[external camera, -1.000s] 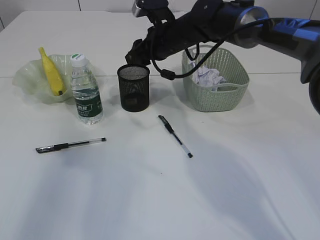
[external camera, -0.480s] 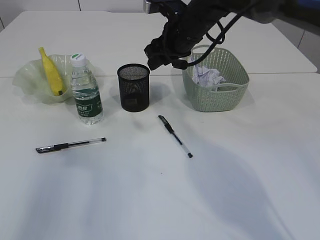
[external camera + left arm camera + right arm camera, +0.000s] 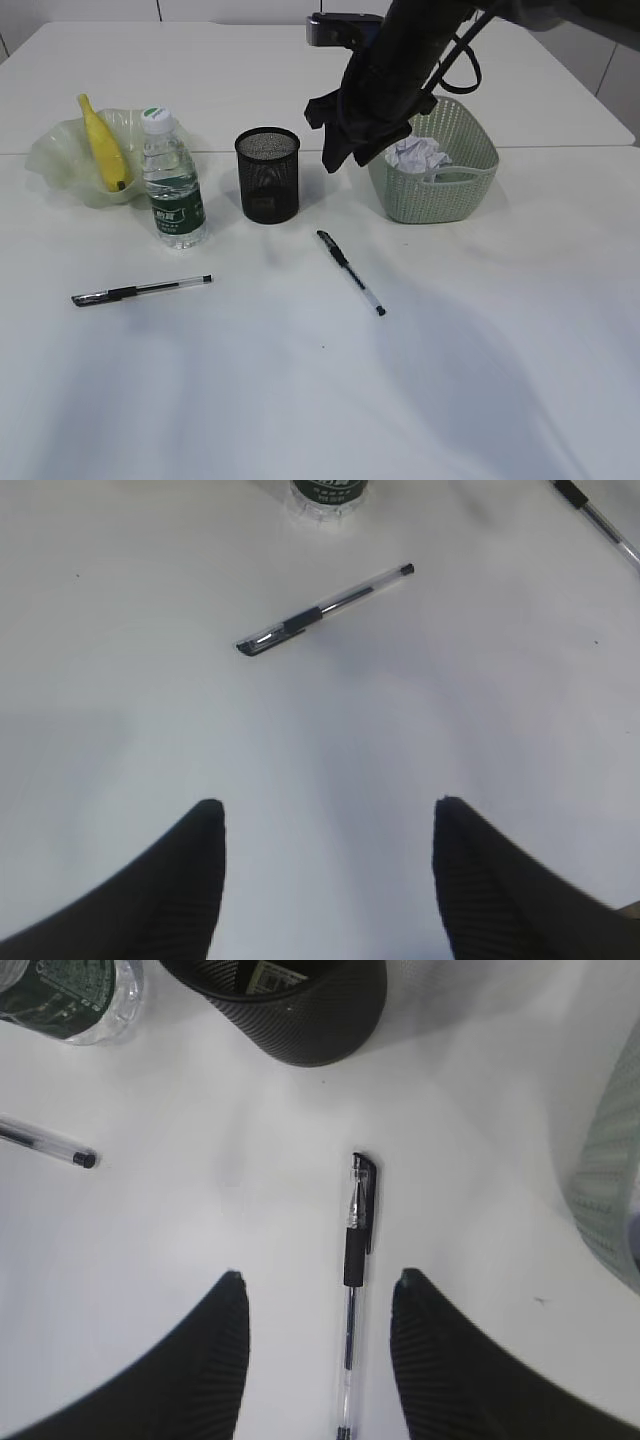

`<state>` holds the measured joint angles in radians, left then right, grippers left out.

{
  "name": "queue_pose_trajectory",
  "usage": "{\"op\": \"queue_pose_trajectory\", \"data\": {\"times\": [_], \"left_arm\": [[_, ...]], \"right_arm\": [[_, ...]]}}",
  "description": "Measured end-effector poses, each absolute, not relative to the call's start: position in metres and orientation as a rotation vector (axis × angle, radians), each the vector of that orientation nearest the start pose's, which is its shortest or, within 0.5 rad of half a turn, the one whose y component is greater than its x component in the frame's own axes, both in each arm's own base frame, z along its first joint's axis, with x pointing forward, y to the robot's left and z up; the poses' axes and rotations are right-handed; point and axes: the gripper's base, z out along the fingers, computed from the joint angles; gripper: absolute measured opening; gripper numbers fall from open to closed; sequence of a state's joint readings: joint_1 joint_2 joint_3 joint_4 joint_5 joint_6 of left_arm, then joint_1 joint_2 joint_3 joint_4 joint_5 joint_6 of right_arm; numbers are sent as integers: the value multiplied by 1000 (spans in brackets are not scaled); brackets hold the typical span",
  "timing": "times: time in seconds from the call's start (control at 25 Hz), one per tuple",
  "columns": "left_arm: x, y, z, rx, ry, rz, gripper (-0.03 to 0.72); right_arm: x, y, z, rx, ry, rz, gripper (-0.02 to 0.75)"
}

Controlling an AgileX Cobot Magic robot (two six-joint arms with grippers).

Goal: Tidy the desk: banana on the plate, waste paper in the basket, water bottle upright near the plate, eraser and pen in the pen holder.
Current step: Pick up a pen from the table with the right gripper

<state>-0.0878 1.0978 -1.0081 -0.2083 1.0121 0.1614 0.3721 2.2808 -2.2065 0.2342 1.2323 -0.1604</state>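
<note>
The banana (image 3: 103, 145) lies in the green plate (image 3: 55, 150), and the water bottle (image 3: 172, 185) stands upright beside it. Inside the black pen holder (image 3: 267, 175) lies the eraser (image 3: 272, 975). Waste paper (image 3: 418, 155) sits in the basket (image 3: 440, 190). One pen (image 3: 140, 290) lies front left on the desk, a second pen (image 3: 350, 272) at the middle. My right gripper (image 3: 342, 150) hangs open above the desk between holder and basket; the second pen (image 3: 355, 1230) shows below its open fingers (image 3: 315, 1280). My left gripper (image 3: 325, 815) is open and empty, short of the first pen (image 3: 325, 608).
The bottle's base (image 3: 328, 490) shows at the top edge of the left wrist view. The basket wall (image 3: 610, 1180) stands close on the right of my right gripper. White desk (image 3: 320, 400) stretches toward the front.
My right arm has swung from above the pen holder to the right and turned its gripper downward, above the middle pen. Objects on the desk have not moved.
</note>
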Motion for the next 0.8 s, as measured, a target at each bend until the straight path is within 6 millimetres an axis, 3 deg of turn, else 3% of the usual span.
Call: {"op": "queue_pose_trajectory", "data": {"times": [0.24,0.44,0.8], "left_arm": [[202,-34,338,243,2558,-241,463],[202,-34,338,243,2558,-241,463],[202,-34,338,243,2558,-241,463]], "right_arm": [[451,209,246,-698,2728,351,338],[450,222,224,-724,2771,292,336],[454,226,191,-692,2849,255,335]]}}
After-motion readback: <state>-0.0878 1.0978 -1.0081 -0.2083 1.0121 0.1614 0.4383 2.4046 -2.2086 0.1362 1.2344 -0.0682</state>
